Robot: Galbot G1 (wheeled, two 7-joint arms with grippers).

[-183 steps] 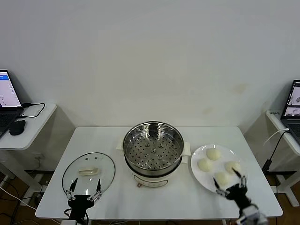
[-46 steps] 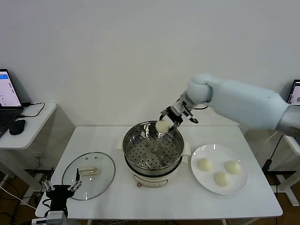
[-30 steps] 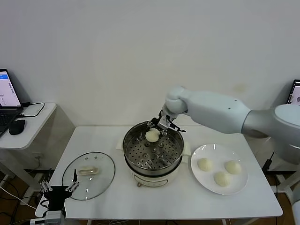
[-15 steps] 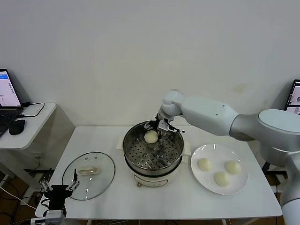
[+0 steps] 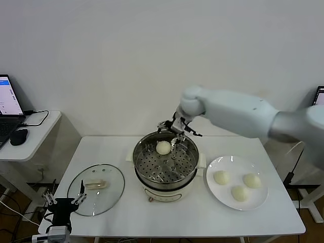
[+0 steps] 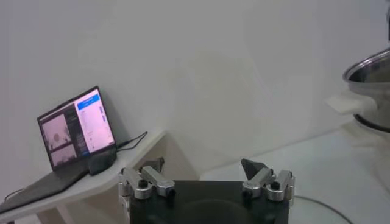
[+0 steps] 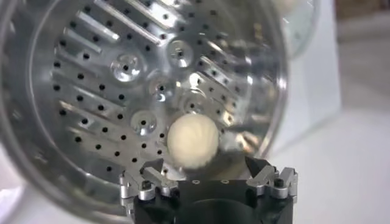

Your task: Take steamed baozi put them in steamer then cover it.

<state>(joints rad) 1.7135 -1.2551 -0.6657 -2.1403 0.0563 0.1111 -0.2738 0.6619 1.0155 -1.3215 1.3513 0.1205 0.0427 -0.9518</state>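
The steamer (image 5: 164, 164) stands mid-table with its perforated tray bare except for one baozi (image 5: 163, 147) lying at the far side. My right gripper (image 5: 175, 129) hovers open just above and behind that bun, over the far rim. In the right wrist view the bun (image 7: 192, 143) lies on the tray (image 7: 116, 91) beyond my open right gripper (image 7: 204, 167), apart from it. Three more baozi (image 5: 239, 192) sit on the white plate (image 5: 223, 200) to the right. The glass cover (image 5: 96, 188) lies flat on the table at the left. My left gripper (image 5: 63, 203) is parked open at the front left.
A side table with a laptop (image 6: 76, 125) and mouse (image 5: 18, 137) stands at the far left. Another laptop (image 5: 318, 109) sits at the right edge. The left wrist view shows my open left gripper (image 6: 201, 165) and the steamer's rim (image 6: 372, 64).
My right gripper carried a baozi from the plate into the steamer, let it go onto the tray and has risen slightly. The left arm moved a little to the left and up.
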